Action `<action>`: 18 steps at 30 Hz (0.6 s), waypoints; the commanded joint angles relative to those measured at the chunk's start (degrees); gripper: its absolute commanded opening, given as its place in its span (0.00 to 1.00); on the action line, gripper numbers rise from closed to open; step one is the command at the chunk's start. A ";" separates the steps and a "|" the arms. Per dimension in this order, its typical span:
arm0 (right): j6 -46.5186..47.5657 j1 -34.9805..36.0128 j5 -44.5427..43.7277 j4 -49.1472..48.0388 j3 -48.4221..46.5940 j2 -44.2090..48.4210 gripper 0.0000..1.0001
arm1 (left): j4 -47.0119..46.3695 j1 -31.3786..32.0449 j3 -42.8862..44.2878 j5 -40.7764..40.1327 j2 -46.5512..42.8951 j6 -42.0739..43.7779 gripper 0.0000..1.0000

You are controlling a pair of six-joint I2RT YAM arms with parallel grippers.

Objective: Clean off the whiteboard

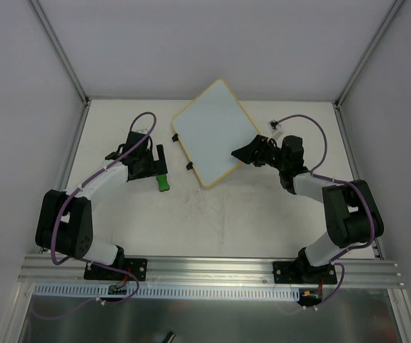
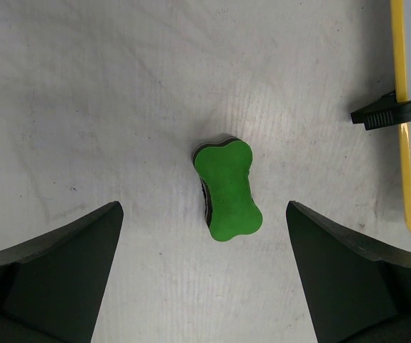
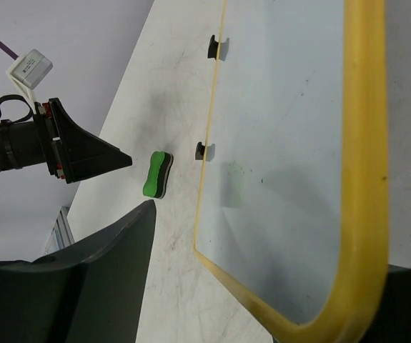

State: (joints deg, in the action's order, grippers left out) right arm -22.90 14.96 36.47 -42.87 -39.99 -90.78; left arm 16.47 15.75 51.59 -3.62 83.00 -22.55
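Green eraser (image 2: 226, 189) lies on the bench (image 1: 226, 214) under the left hand (image 2: 204, 214), spread wide; right hand (image 1: 244, 153), fingers parted, straddles the yellow edge of the whiteboard (image 1: 212, 132).

The top camera looks down from high behind the near edge, far enough back to take in the whole table (image 1: 226, 221). The left wrist camera faces straight down from close above, with the green eraser (image 2: 226, 189) centred between its jaws. The right wrist camera looks low and slantwise across the whiteboard (image 3: 284, 143), which fills the space between its jaws. All three views share the eraser and the board.
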 commanded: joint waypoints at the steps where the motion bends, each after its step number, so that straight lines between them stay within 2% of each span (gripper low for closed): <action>1: 1.54 0.51 0.10 -0.99 -2.20 2.01 0.62 | -0.74 0.07 -0.35 -0.78 -1.79 0.92 0.99; 6: 1.89 0.51 -0.17 -0.99 -1.85 2.28 0.68 | -0.74 0.16 -0.27 -0.69 -1.62 1.01 0.99; 10: 1.80 0.51 -0.17 -0.99 -1.76 2.10 0.84 | -0.74 0.16 -0.18 -0.43 -1.26 0.93 0.99; 12: 1.89 0.51 -0.08 -0.99 -1.76 2.01 0.86 | -0.74 0.07 -0.18 -0.34 -1.18 0.92 0.99; 16: 1.89 0.42 0.01 -0.99 -1.67 2.10 0.99 | -0.74 0.16 -0.18 -0.07 -1.09 1.01 0.99; 18: 1.89 0.51 -0.08 -0.90 -1.59 2.01 0.99 | -0.74 0.07 -0.18 -0.07 -1.18 1.01 0.99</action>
State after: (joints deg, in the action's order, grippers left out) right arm -21.93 15.11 36.34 -42.57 -39.99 -90.76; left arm 16.47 15.75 51.59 -3.60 83.00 -22.52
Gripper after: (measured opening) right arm 0.984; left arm 0.990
